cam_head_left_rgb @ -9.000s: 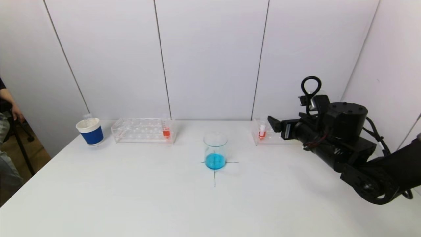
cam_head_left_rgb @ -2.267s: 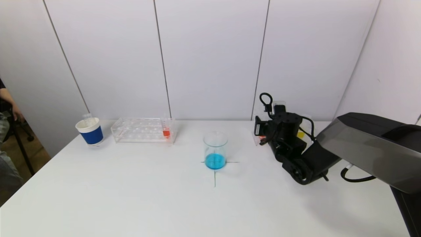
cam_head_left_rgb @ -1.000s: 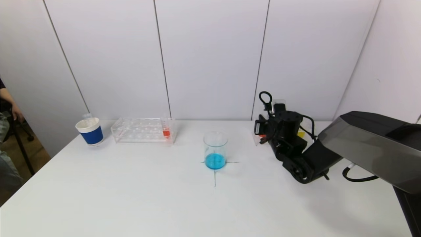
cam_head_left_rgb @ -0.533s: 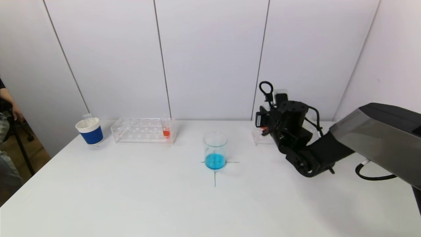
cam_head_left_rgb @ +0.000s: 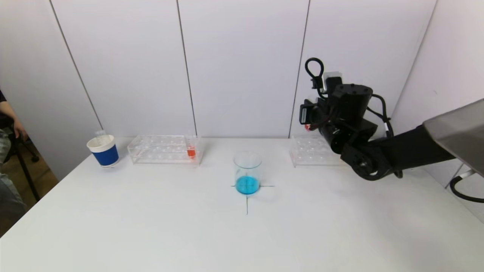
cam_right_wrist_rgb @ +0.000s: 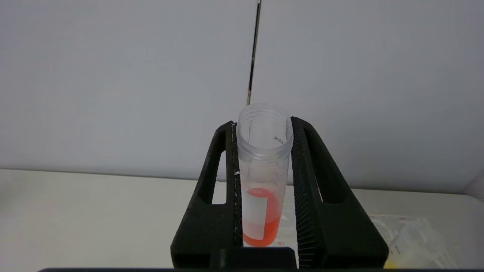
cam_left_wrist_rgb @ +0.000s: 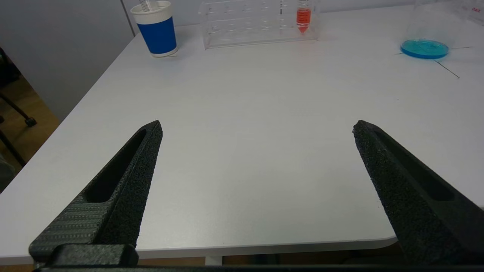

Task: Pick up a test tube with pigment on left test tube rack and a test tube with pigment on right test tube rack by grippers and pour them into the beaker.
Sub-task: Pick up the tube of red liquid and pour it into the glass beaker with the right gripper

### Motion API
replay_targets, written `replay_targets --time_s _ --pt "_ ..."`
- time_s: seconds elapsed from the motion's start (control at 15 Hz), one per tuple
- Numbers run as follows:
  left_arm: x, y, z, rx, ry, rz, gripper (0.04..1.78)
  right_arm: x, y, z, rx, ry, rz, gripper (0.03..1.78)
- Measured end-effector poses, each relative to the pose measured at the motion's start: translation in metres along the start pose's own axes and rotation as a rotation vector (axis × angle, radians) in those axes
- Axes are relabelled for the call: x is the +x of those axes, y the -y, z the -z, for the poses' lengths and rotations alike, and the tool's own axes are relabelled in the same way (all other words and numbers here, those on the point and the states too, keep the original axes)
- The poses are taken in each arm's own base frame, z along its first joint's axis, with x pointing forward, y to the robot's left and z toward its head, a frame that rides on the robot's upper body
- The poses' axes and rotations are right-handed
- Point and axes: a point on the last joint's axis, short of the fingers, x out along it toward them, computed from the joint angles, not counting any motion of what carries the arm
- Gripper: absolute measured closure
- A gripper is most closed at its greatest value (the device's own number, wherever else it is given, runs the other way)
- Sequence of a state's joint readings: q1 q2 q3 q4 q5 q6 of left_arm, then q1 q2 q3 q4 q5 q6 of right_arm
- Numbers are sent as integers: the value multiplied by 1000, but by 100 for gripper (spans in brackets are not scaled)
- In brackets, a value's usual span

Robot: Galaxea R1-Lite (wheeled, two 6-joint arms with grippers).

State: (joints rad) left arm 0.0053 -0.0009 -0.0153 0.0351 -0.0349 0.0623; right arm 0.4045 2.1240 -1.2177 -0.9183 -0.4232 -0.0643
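My right gripper point(cam_right_wrist_rgb: 264, 124) was clenched on the open test tube point(cam_right_wrist_rgb: 262, 181) of orange-red pigment, which stood upright between my fingers point(cam_right_wrist_rgb: 221, 181). A moment before, that gripper had sat low at the right test tube rack point(cam_head_left_rgb: 315, 151); now it hung well above the rack, with the tube lifted clear and the rack's holes showing bare below. I judged the pick on that side done, with the carry to the beaker point(cam_head_left_rgb: 247, 172), off to the gripper's left and lower on the bench point(cam_head_left_rgb: 189, 234), next. My left gripper point(cam_left_wrist_rgb: 257, 128) hung released, jaws wide, with the left test tube rack point(cam_left_wrist_rgb: 261, 22) and its pigment tube point(cam_left_wrist_rgb: 303, 17) far ahead, untouched.
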Motion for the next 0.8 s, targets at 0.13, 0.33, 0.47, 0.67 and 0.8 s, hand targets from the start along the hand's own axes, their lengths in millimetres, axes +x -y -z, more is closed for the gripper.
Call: replay_targets --time_s 0.13,0.33,0.47,0.67,0.8 --pt "0 0 0 0 0 0 6 -3 3 -23 -1 9 -3 136" --pt "0 0 0 0 0 1 6 -8 7 -60 -7 19 -7 136" --pt "0 0 0 0 0 1 6 -11 10 -85 -24 35 -9 136" --pt "0 0 0 0 0 1 6 -15 11 -113 -68 68 -47 136" --pt "0 0 0 0 0 1 6 -18 8 -125 -113 80 -101 136"
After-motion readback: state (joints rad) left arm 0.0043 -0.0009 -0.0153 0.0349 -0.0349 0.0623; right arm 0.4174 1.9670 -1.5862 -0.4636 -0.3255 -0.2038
